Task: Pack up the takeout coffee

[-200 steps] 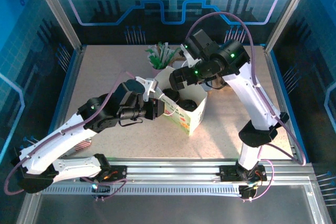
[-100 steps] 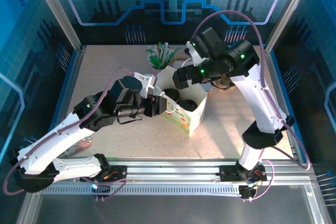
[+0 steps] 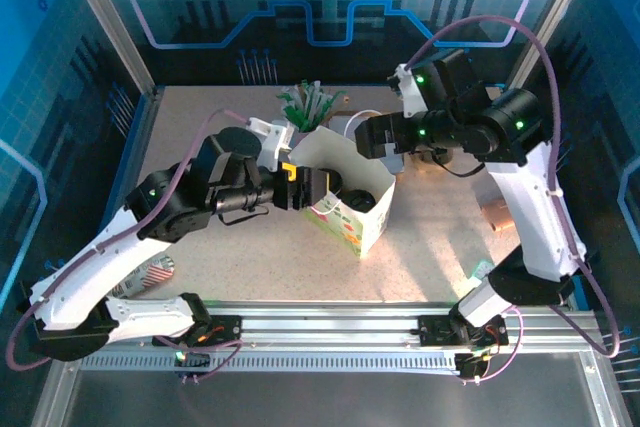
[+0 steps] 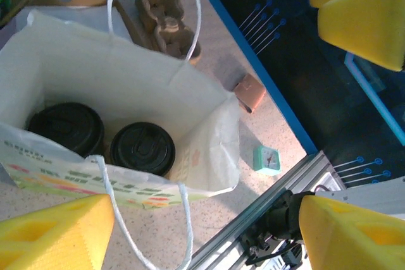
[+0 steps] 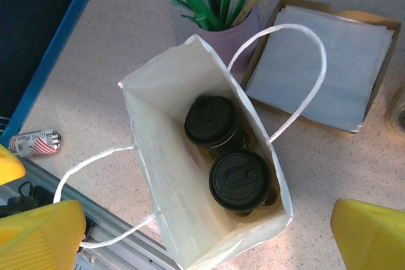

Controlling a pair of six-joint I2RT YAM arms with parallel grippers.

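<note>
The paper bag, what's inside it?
Inside the paper bag are two black lids, side by side. The cups underneath are mostly hidden by the lids, and so is the bag's bottom.

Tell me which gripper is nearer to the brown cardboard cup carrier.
Right. The right gripper hovers beside the cup carrier; the left gripper is across the paper bag from it.

In the right wrist view, the bag (image 5: 158, 169) stands mid-frame on the surface (image 5: 114, 45). In it sit a cup (image 5: 212, 121) and, touching it at lower right, a second cup (image 5: 240, 180). Just above the bag stands a sachet cup (image 5: 239, 30), and a box (image 5: 323, 61) lies at upper right.
</note>
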